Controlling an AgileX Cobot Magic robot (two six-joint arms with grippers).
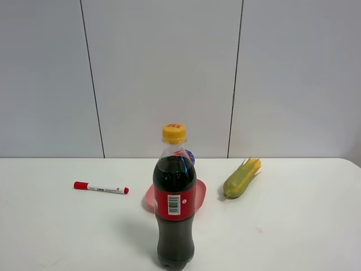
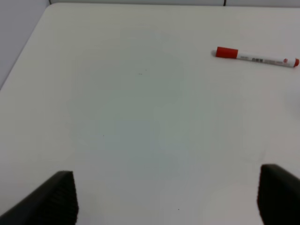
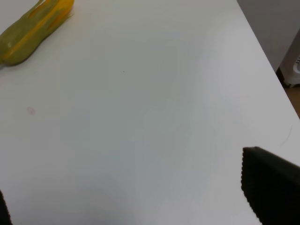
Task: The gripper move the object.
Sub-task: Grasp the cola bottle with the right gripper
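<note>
**Exterior high view: cola bottle upright at the table's front edge, both pincers spread wide and empty**

In the left wrist view, the left pincer (image 2: 166, 199) is released. Its two black ribbed fingers (image 2: 58, 199) stand far apart, with only bare white table (image 2: 140, 108) between them, and they touch nothing. In the right wrist view, the right pincer (image 3: 136, 201) is likewise wide open. One finger shows at one edge and only a sliver of the other at the opposite edge, and nothing is held.

The cola bottle (image 1: 175, 226) stands upright near the front middle of the table (image 1: 293, 226). It is filled with dark drink and has a yellow cap (image 1: 174, 132) and a red label (image 1: 175, 202) bearing a barcode. Just behind it lies a pink bowl (image 1: 201, 192), mostly hidden by the bottle. A small purple-blue thing (image 1: 190, 156) shows beside the bottle's neck; whether it sits in the bowl cannot be told.

A red-capped white marker (image 1: 100, 188) (image 2: 255, 57) lies flat to the left of the bowl, apart from it. A corn cob (image 1: 242, 178) (image 3: 35, 30) in its green husk lies to the right of the bowl.
</note>
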